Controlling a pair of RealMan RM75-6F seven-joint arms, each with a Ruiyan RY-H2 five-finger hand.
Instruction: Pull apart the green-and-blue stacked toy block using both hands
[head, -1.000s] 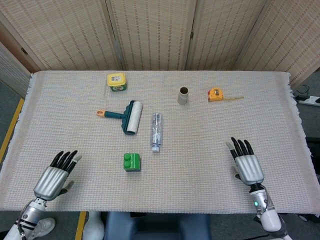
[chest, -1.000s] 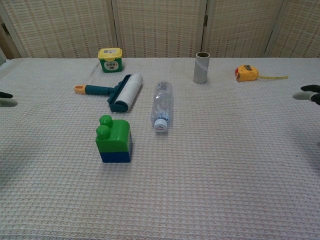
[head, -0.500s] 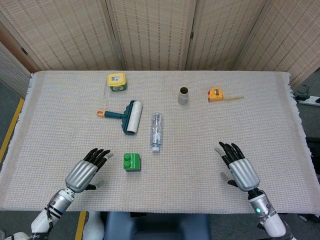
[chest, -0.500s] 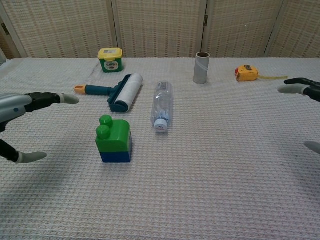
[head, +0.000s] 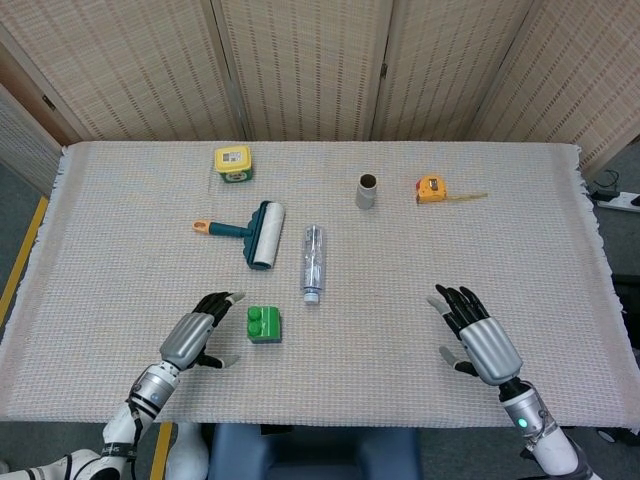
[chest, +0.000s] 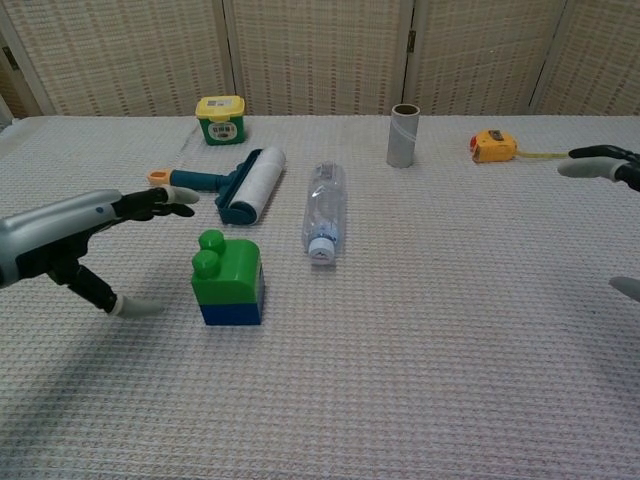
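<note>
Since the toy block (chest: 229, 283) is just two hard plastic bricks pressed together, green on top with two round studs and blue beneath, I judge it light, stiff and a little slick, held only by the friction of the studs. It stands upright on the woven tablecloth (head: 400, 290), near the front edge and left of centre, just in front of the cap end of the clear bottle (head: 313, 262). I'd want one hand on the green half and the other on the blue, each squeezing flat side walls rather than the rounded studs. The blue layer is low, so the hold there will be shallow and could slip. Because it is so light, it may also skid on the cloth if I nudge it before closing.

My left hand (head: 197, 335) sits just beside the block on its left, not touching, thumb and fingers spread with nothing in them. My right hand (head: 475, 336) is well apart on the other side, also spread and empty. Further back lie the lint roller (head: 258, 234), the yellow-lidded tub (head: 233, 164), the cardboard tube (head: 367, 191) and the tape measure (head: 431, 188).
</note>
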